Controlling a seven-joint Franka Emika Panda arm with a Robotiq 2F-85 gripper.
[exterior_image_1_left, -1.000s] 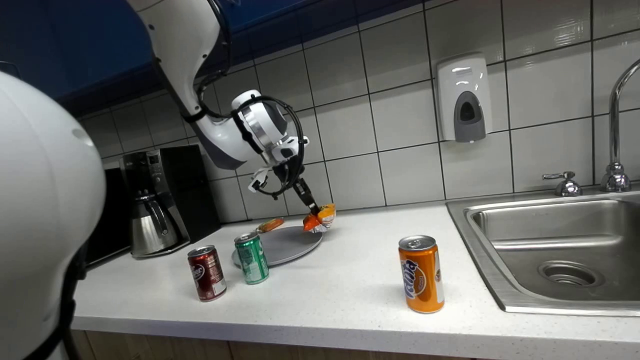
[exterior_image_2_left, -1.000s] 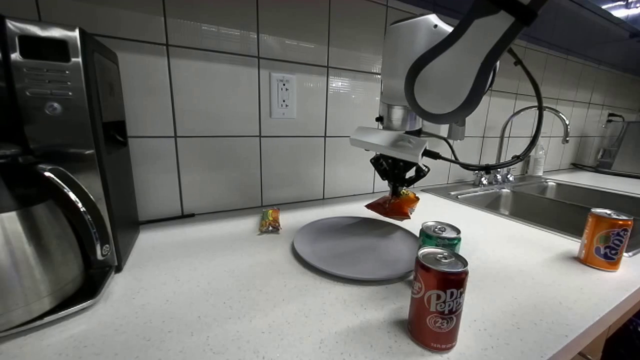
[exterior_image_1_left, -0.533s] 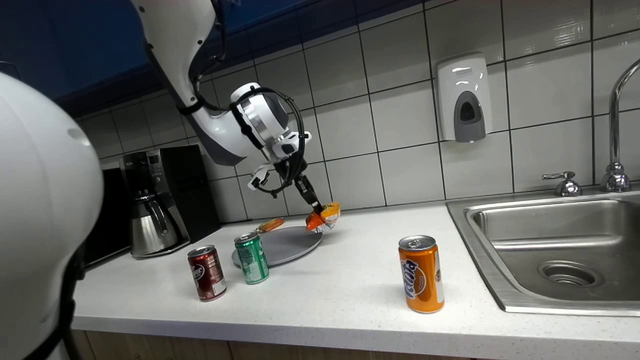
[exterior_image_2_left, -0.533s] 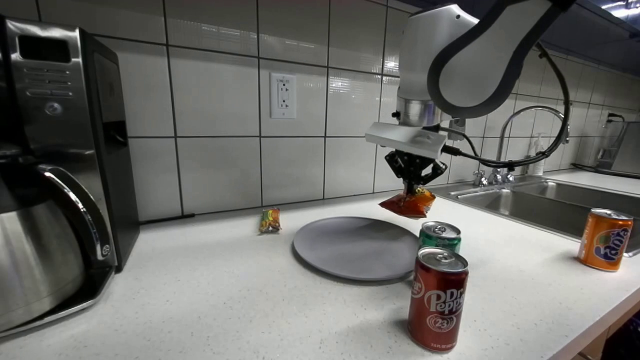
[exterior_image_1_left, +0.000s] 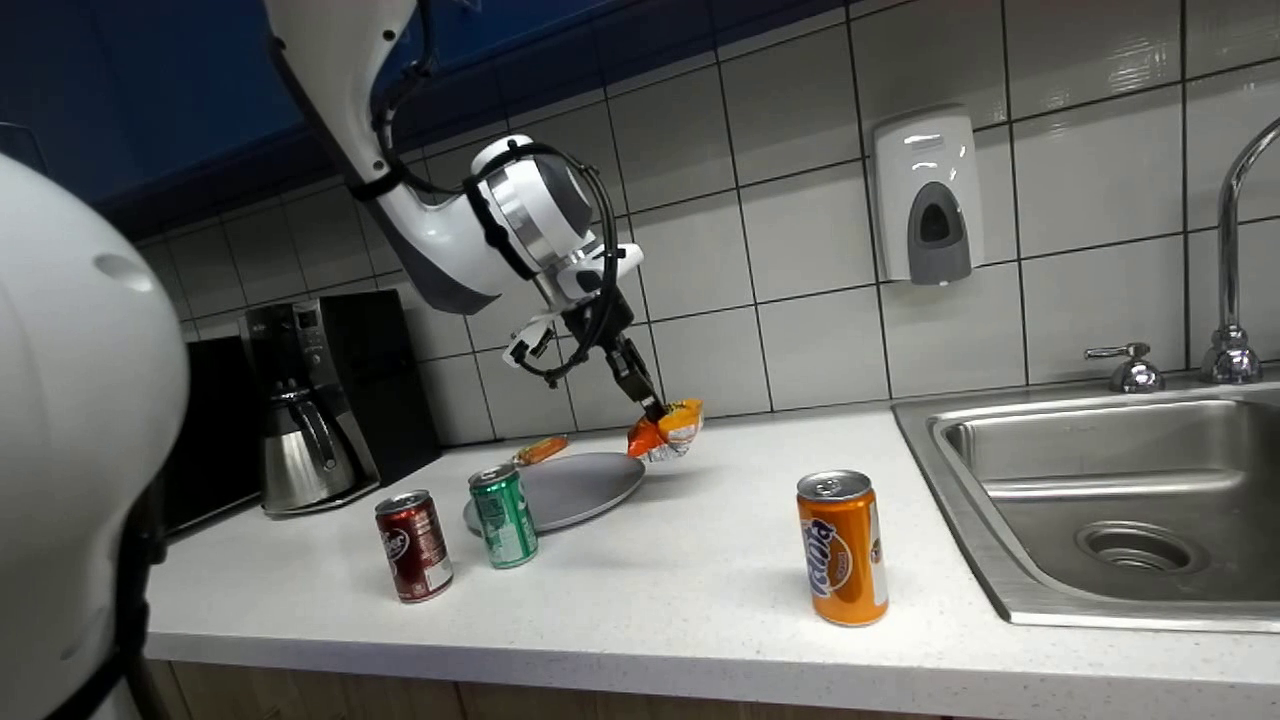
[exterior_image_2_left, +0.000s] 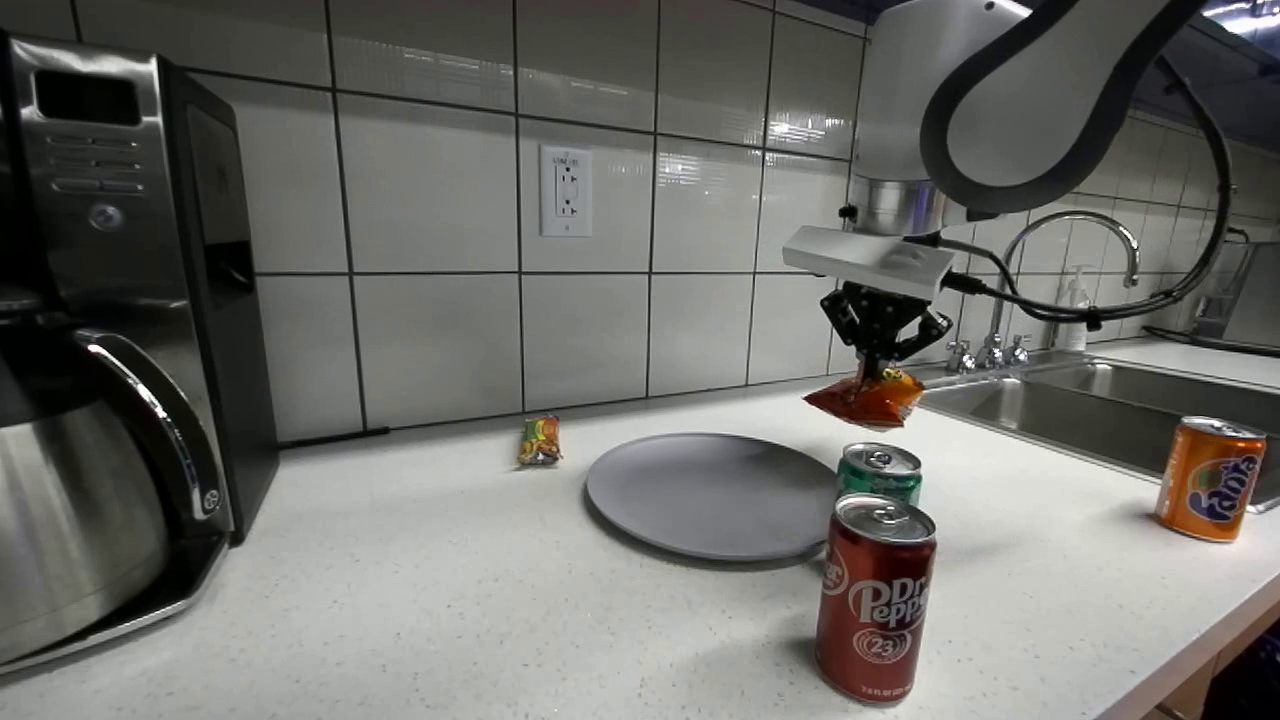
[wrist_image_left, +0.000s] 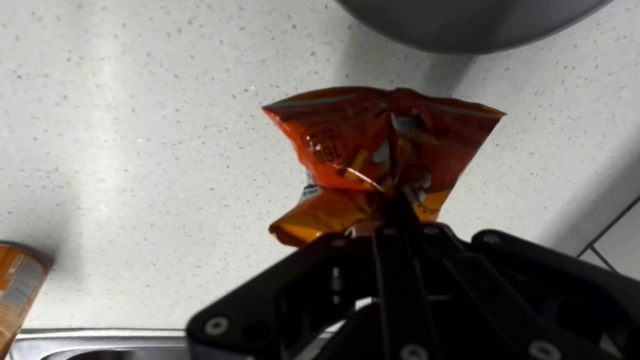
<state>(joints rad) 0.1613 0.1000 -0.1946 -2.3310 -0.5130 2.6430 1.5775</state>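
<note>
Wrist view: the gripper (wrist_image_left: 400, 212), jaws pinched together, grasps a crumpled red-and-orange snack bag (wrist_image_left: 367, 150), which flares out on both sides. The speckled counter (wrist_image_left: 165, 150) lies beneath the gripper. In both exterior views, the gray plate (exterior_image_2_left: 710, 495) rests below and beside the gripper; an orange can (exterior_image_1_left: 842, 550) stands well apart from it.

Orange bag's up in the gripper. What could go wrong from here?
The bag is creased where the gripper pinches it, so it might slip or tear. It hangs past the gray plate; dropped, it would likely land on the counter. The green can stands beside the plate; a low pass might tip it.
</note>
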